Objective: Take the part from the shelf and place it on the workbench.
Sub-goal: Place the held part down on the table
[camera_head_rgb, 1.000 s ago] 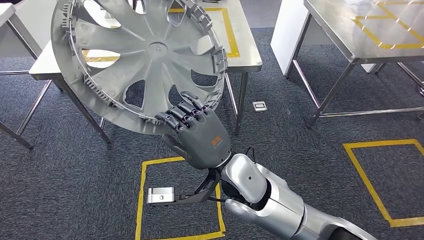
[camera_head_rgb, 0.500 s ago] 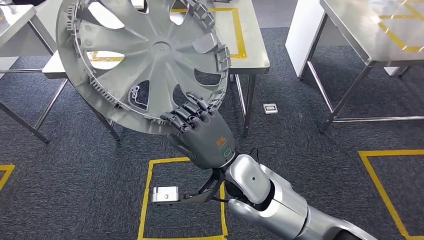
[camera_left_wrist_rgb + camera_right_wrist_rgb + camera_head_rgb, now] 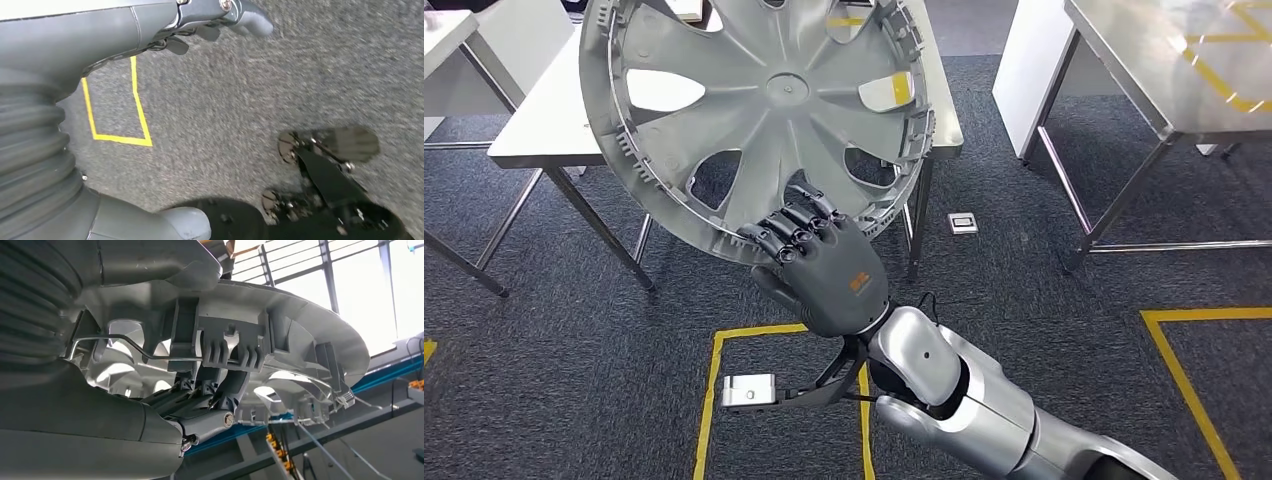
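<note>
The part is a large grey wheel cover [image 3: 764,110] with spokes and a clip-lined rim, held up tilted in front of the steel workbench [image 3: 544,110], hiding much of its top. My right hand [image 3: 824,270] grips the cover's near rim, fingers curled over the edge. The right wrist view looks along the cover's ribbed inner side [image 3: 280,325], where my right hand's fingers [image 3: 200,405] hook over the rim and a wire ring. My left hand [image 3: 200,25] hangs over the carpet and holds nothing.
A second steel table [image 3: 1144,60] stands at the right with a white panel [image 3: 1024,60] beside it. Another tabletop [image 3: 449,30] is at the far left. Yellow tape squares [image 3: 784,400] [image 3: 1184,380] mark the dark carpet. A small white floor plate [image 3: 963,222] lies between the tables.
The whole picture has shifted, so the camera moved. The wheel cover now sits further right and more face-on in front of the workbench. My right hand keeps its grip on the rim.
</note>
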Controlling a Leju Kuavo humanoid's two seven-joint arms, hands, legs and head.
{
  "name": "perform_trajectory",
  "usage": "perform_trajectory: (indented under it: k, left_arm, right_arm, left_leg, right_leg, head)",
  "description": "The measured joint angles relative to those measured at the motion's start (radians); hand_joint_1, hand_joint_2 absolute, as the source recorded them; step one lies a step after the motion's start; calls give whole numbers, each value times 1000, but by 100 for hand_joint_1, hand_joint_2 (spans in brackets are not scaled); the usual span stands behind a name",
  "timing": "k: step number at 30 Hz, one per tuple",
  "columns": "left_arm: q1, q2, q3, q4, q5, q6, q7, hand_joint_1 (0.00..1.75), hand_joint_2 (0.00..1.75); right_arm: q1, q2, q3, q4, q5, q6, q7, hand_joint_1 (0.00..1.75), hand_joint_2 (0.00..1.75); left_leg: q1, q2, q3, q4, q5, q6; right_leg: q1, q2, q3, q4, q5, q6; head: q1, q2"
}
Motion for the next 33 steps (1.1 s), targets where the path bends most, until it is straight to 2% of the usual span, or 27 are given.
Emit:
perform_trajectory:
  k: [2, 3, 5, 7, 8, 9, 10, 12, 13, 14, 17, 18, 19, 20, 22, 23, 24, 25, 26, 27, 29, 30, 33]
  left_arm:
    - [1, 0, 3, 0, 2, 0, -1, 0, 175]
    - [2, 0, 4, 0, 3, 0, -1, 0, 175]
    - [2, 0, 5, 0, 5, 0, -1, 0, 175]
    - [0, 0, 6, 0, 7, 0, 0, 0, 175]
    - [1, 0, 8, 0, 8, 0, 0, 0, 175]
    - [1, -1, 10, 0, 9, 0, 1, 0, 175]
    - [1, -2, 12, 0, 10, 0, 2, 0, 175]
    - [1, -4, 14, 0, 11, 0, 2, 0, 175]
    - [0, -5, 14, 0, 11, 0, 2, 0, 175]
    - [-1, -6, 15, 0, 11, 0, 3, 0, 175]
    - [-1, -6, 19, -1, 11, 0, 4, 0, 175]
    - [-2, -5, 20, -1, 10, 0, 3, 0, 175]
    - [-4, -6, 20, -1, 8, 0, 2, 0, 175]
    - [-5, -6, 20, -1, 6, 0, 1, 0, 175]
    - [-5, -7, 20, -1, 1, 0, 0, 0, 175]
    - [-3, -6, 20, -1, 0, 0, 0, 0, 175]
    - [-1, -6, 20, -1, -1, 0, 0, 0, 175]
    - [0, -5, 20, -1, -2, 0, 0, 0, 175]
    - [0, -5, 20, -1, -3, 0, 0, 0, 175]
    - [1, -4, 20, -1, -4, 0, 0, 0, 175]
    - [0, -5, 20, 1, -9, 0, 0, 0, 175]
    - [0, -5, 20, 1, -11, 0, 1, 0, 175]
    - [-3, -6, 20, 2, -14, 0, 2, 0, 175]
  right_arm:
    - [-5, 2, 0, 0, -2, 1, 0, 175, 175]
    - [-8, 3, 0, 0, -4, 3, -1, 175, 175]
    - [-14, 4, 1, 0, -8, 9, -3, 175, 175]
    - [-18, 6, 2, 0, -12, 17, -9, 175, 175]
    - [-19, 7, 3, 0, -15, 20, -12, 175, 175]
    - [-19, 9, 4, 0, -17, 21, -15, 175, 175]
    - [-20, 11, 6, 0, -20, 22, -17, 175, 175]
    - [-22, 14, 8, 0, -22, 23, -17, 175, 175]
    - [-24, 15, 8, 0, -23, 24, -16, 175, 175]
    - [-26, 16, 8, 0, -23, 24, -15, 175, 175]
    - [-36, 19, 9, -3, -25, 25, -13, 175, 175]
    - [-39, 20, 8, -3, -27, 26, -12, 175, 175]
    - [-41, 20, 8, -3, -28, 26, -11, 175, 175]
    - [-42, 20, 8, -3, -29, 26, -11, 175, 175]
    - [-41, 19, 8, -3, -30, 24, -10, 175, 175]
    - [-39, 18, 7, -3, -30, 21, -10, 175, 175]
    - [-37, 16, 7, -3, -30, 19, -9, 175, 175]
    - [-35, 15, 7, -3, -30, 17, -8, 175, 175]
    - [-33, 14, 6, -3, -30, 15, -6, 175, 175]
    - [-32, 12, 6, -3, -30, 14, -3, 175, 175]
    - [-29, 11, 4, -3, -27, 7, 2, 175, 175]
    - [-28, 10, 3, -2, -24, 4, 4, 175, 175]
    - [-27, 9, 0, -3, -18, -1, 9, 175, 175]
  left_leg:
    - [2, -4, 14, -12, -7, 10]
    - [4, -5, 25, -18, -11, 15]
    - [5, -8, 45, -27, -21, 25]
    - [4, -11, 61, -28, -35, 29]
    - [4, -12, 71, -28, -44, 29]
    - [4, -14, 84, -27, -54, 28]
    - [4, -16, 99, -26, -65, 26]
    - [3, -21, 126, -23, -87, 21]
    - [3, -24, 133, -22, -96, 16]
    - [3, -25, 137, -22, -104, 10]
    - [4, -24, 148, -14, -114, -12]
    - [4, -21, 146, 4, -118, -17]
    - [5, -17, 130, 37, -126, -22]
    - [8, -13, 98, 91, -141, -28]
    - [13, -9, 11, 216, -182, -38]
    - [16, -8, -24, 254, -197, -43]
    - [18, -7, -42, 258, -197, -45]
    - [20, -6, -44, 229, -175, -46]
    - [21, -5, -34, 172, -132, -45]
    - [22, -2, -20, 102, -76, -43]
    - [20, 3, 1, 9, -9, -32]
    - [19, 4, 4, -7, 1, -24]
    - [20, 2, 21, -12, -8, 0]
  right_leg:
    - [-1, -1, 3, 12, 7, 9]
    - [-1, -1, -11, 40, 6, 12]
    - [-1, 0, -74, 141, -19, 15]
    - [1, 0, -157, 246, -65, 19]
    - [2, 0, -186, 268, -75, 20]
    - [2, 0, -199, 257, -63, 20]
    - [2, 0, -197, 216, -29, 19]
    - [4, 0, -170, 87, 77, 11]
    - [7, 0, -159, 39, 109, 5]
    - [10, 0, -152, 10, 128, -1]
    - [12, 1, -130, -8, 126, -23]
    - [9, 1, -119, -11, 124, -29]
    - [7, 1, -107, -14, 120, -34]
    - [6, 0, -99, -16, 114, -37]
    - [5, 0, -83, -16, 98, -40]
    - [4, 1, -72, -16, 88, -39]
    - [3, 2, -60, -15, 78, -38]
    - [2, 3, -45, -15, 67, -35]
    - [-1, 3, -28, -15, 54, -32]
    - [-1, 3, -13, -14, 42, -27]
    - [-1, 4, 3, -14, 19, -13]
    - [1, 5, 8, -13, 13, -5]
    - [1, 4, 6, 9, 14, 11]
  head:
    - [2, 0]
    - [4, 0]
    - [6, 0]
    - [7, 0]
    - [7, 0]
    - [7, 0]
    - [7, 0]
    - [8, 0]
    - [8, 0]
    - [8, 0]
    - [8, 0]
    - [6, 0]
    - [4, 0]
    - [2, 0]
    - [-1, 0]
    - [-1, 0]
    - [-1, 0]
    - [-1, 0]
    - [-1, 0]
    - [-1, 0]
    - [-6, 0]
    - [-8, 0]
    - [-8, 0]
